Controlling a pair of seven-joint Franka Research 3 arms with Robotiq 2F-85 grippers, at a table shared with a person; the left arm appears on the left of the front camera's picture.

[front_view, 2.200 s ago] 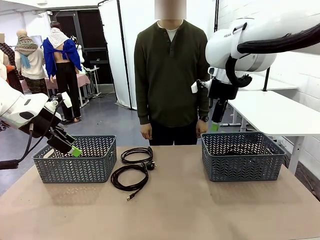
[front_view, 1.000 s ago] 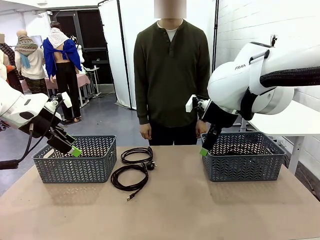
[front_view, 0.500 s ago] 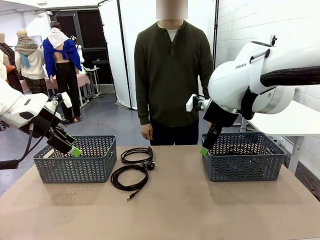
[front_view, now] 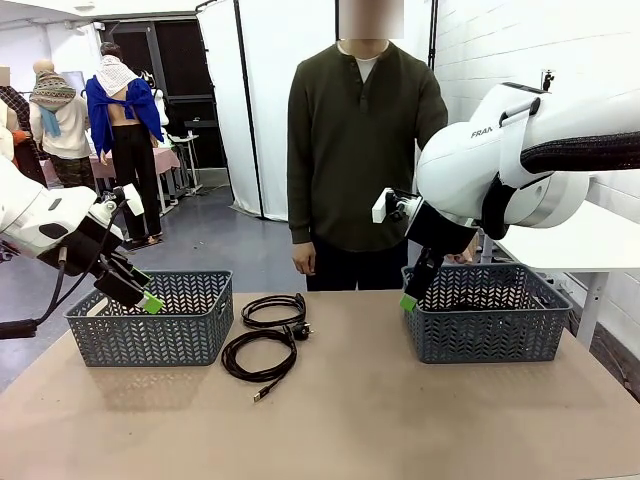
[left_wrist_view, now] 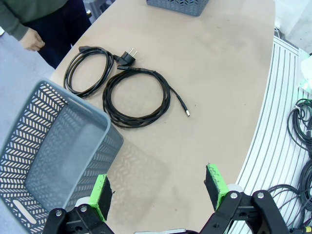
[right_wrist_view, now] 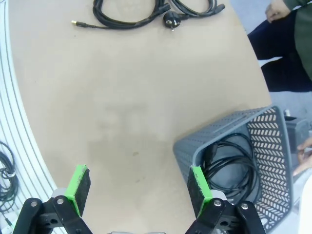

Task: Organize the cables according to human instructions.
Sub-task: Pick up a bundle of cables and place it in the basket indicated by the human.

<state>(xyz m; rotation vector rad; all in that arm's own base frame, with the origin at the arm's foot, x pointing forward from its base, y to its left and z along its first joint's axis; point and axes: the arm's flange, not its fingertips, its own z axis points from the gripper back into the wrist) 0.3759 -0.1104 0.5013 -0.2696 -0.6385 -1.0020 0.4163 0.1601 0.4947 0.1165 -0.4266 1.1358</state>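
Note:
Two coiled black cables lie mid-table between the baskets: one with a round mains plug (front_view: 273,309) (left_wrist_view: 89,68) (right_wrist_view: 197,6), and nearer me one ending in a small flat plug (front_view: 258,356) (left_wrist_view: 136,97) (right_wrist_view: 131,12). Another black cable (right_wrist_view: 234,168) lies coiled inside the right basket (front_view: 485,335) (right_wrist_view: 273,146). My left gripper (front_view: 150,301) (left_wrist_view: 158,187) hovers open over the near edge of the left basket (front_view: 150,335) (left_wrist_view: 44,146), holding nothing. My right gripper (front_view: 408,302) (right_wrist_view: 139,187) hangs open by the right basket's left corner, also holding nothing.
A person in a dark green top stands at the far edge, arms down, one hand (front_view: 304,262) behind the cables. A white table (front_view: 560,225) stands at the right. Bare tabletop (front_view: 400,420) stretches across the near half.
The person has stepped toward picture right. My right arm came down from above the right basket to its left corner, then held still. The left arm and the cables have not moved.

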